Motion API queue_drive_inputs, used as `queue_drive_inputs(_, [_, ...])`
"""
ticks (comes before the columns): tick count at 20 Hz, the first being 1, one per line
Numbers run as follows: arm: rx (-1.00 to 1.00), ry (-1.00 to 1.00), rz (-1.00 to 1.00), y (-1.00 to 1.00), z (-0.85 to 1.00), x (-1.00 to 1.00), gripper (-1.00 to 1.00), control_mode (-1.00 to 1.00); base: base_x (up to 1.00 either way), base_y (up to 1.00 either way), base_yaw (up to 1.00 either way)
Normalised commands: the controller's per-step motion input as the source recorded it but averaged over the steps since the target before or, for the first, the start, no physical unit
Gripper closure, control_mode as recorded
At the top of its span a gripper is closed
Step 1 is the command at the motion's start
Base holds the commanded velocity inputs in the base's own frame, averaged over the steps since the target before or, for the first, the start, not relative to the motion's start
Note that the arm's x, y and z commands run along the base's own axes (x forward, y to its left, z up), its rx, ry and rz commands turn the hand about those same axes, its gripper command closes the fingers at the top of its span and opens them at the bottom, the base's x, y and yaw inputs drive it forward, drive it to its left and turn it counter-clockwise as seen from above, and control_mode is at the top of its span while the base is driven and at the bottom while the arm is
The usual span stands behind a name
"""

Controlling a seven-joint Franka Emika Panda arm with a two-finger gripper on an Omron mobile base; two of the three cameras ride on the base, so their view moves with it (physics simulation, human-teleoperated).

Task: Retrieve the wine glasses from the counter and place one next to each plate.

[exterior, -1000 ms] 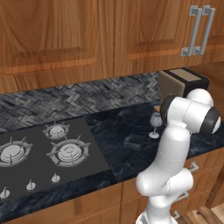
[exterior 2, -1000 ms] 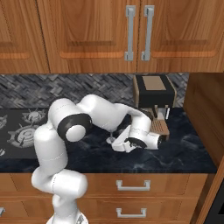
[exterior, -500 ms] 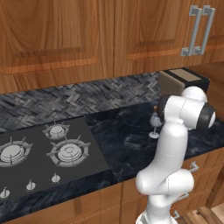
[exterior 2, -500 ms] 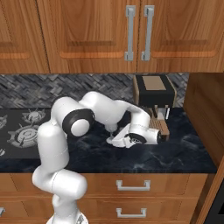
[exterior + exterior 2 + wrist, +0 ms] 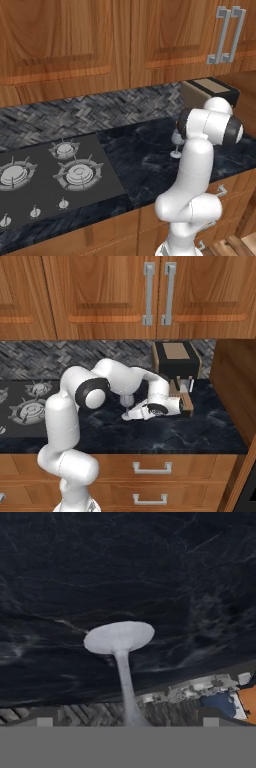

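Note:
One wine glass stands upright on the black counter, partly hidden behind my arm in the left base view. In the right base view, the glass rises just above my gripper, which lies low over the counter and points left. In the hand view, the glass's round foot rests on the counter. Its thin stem runs down between the wide-apart fingertips of my gripper. The gripper is open around the stem. The second glass and the plates are out of view.
A dark gas hob takes up the counter's left part. A brown-and-black box appliance stands at the back right, close behind my hand. A wooden side panel closes off the counter's right end. Wall cabinets hang overhead.
My hand has edged a little toward the back of the counter, closer in around the glass's stem. The glass has not moved.

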Motion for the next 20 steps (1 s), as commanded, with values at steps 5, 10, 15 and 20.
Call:
queue_drive_inputs(5, [0.00, 0.11, 0.00, 0.07, -0.03, 0.03, -1.00, -1.00, 0.00, 0.00, 0.00])
queue_drive_inputs(10, [0.00, 0.00, -0.04, 0.08, 0.00, 0.06, -1.00, -1.00, 0.00, 0.00, 0.00])
queue_drive_inputs(15, [0.00, 0.00, -0.03, 0.04, -0.04, 0.00, -1.00, -1.00, 0.00, 0.00, 0.00])
queue_drive_inputs(20, [0.00, 0.04, -0.03, 0.11, -0.17, 0.00, -1.00, -1.00, 0.00, 0.00, 0.00])
